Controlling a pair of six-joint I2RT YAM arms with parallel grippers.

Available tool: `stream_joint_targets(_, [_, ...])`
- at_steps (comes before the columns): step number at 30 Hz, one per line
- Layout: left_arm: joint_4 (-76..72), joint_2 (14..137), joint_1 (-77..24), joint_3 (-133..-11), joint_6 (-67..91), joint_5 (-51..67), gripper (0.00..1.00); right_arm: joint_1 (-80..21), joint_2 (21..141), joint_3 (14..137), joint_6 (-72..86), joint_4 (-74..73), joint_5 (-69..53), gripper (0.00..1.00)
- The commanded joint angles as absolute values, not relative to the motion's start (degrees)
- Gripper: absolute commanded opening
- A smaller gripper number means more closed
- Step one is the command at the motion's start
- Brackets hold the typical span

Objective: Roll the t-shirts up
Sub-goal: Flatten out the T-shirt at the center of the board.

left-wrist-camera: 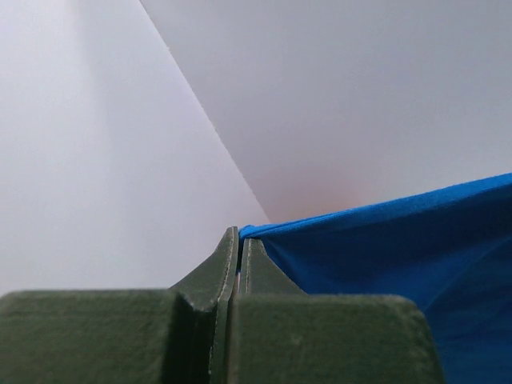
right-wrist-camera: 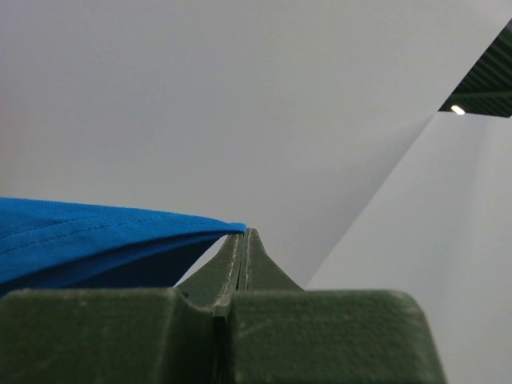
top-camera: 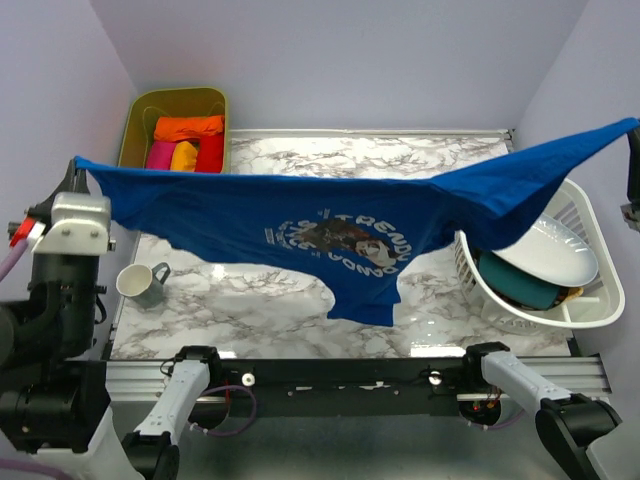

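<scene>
The blue t-shirt [top-camera: 250, 210] is carrying white lettering curving around its chest graphic [top-camera: 338, 241]. The upper arc is looking like "TRENDY", though uncertainly. The remaining words are coming out too small to read.

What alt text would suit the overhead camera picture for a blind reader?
A blue t-shirt hangs stretched above a marble table, held by the left end effector and the right end effector. Nearby: a mug, a bin of shirts, a dish rack.

You're facing a bench [top-camera: 250, 310] topped in white marble with grey veining, closed in by pale lavender walls [top-camera: 350, 60] on three sides (plain, unmarked). From the right wrist, one small ceiling light [right-wrist-camera: 458, 110] glows among dark panels.
</scene>
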State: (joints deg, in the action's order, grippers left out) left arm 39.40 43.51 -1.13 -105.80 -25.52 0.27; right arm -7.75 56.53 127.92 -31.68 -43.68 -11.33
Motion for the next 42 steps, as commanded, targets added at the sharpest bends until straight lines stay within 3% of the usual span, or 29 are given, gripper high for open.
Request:
stream_joint_targets(1, [43.32,41.57,-0.62,-109.15,-24.09,-0.26,0.00,-7.38,53.62,130.34,-33.14,-47.63,-10.72,0.01])
stream_joint_targets(12, [43.07,39.55,-0.53,-117.06,-23.55,2.11,0.00,-7.21,49.31,137.63,-29.62,-43.34,-11.87,0.01])
stream_joint_targets(16, [42.54,40.69,-0.53,-115.67,-25.22,2.99,0.00,-6.77,49.66,134.75,-29.62,-39.82,-11.87,0.01])
stream_joint_targets(23, [37.54,43.06,-0.53,-100.13,-30.84,5.70,0.00,-6.85,53.25,117.72,-31.81,-27.44,-11.69,0.01])
stream_joint_targets(29, [34.45,44.91,-0.53,-79.21,-33.57,10.71,0.00,-6.77,60.37,102.25,-34.63,-23.12,-15.46,0.01])
stream_joint_targets(36, [29.01,58.93,-1.14,-61.10,-33.48,19.77,0.00,-6.94,72.40,80.52,-36.47,-15.13,-22.76,0.01])
stream_joint_targets(42, [24.52,82.82,-1.58,-66.15,-35.85,16.53,0.00,-6.94,96.35,84.89,-39.90,-13.89,-20.66,0.01])
